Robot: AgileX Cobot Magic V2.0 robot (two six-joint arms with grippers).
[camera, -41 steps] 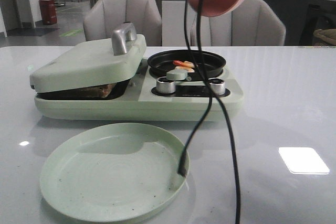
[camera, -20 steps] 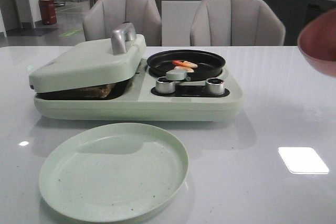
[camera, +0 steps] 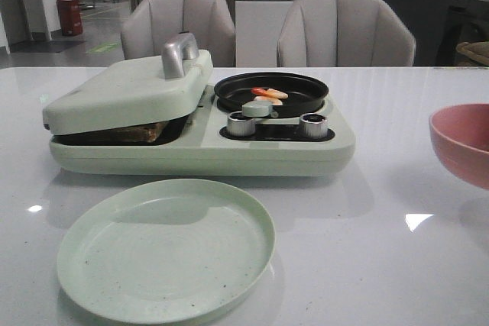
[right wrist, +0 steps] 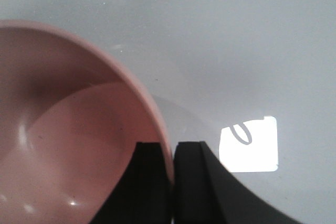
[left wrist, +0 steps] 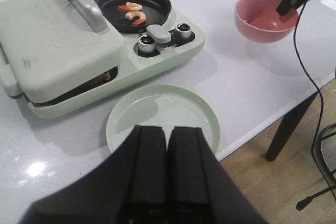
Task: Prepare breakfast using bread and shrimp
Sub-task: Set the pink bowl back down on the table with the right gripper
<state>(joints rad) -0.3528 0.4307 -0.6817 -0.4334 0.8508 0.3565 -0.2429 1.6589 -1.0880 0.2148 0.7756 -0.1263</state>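
Right now your right gripper is pinched on the rim of the pink bowl, one finger inside the wall and one outside, which is a sensible way to carry a bowl that looks emptied: the inside shows nothing but bare pink. In the left wrist view the bowl sits at the right side of the table, well apart from the green cooker, so I judge you are parking it out of the way; whether its base is already touching the table, you cannot tell from these pictures. The shrimp lie in the round black pan on the cooker's right half, behind the two knobs, where they need to be for cooking. The bread shows only as a brown edge in the gap under the cooker's lid, which rests slightly propped on it rather than fully shut. Your left gripper hangs back above the near edge with its fingers pressed together and nothing between them. The green plate waits empty in front of the cooker, likely for serving. Next, release the bowl only once it is settled.
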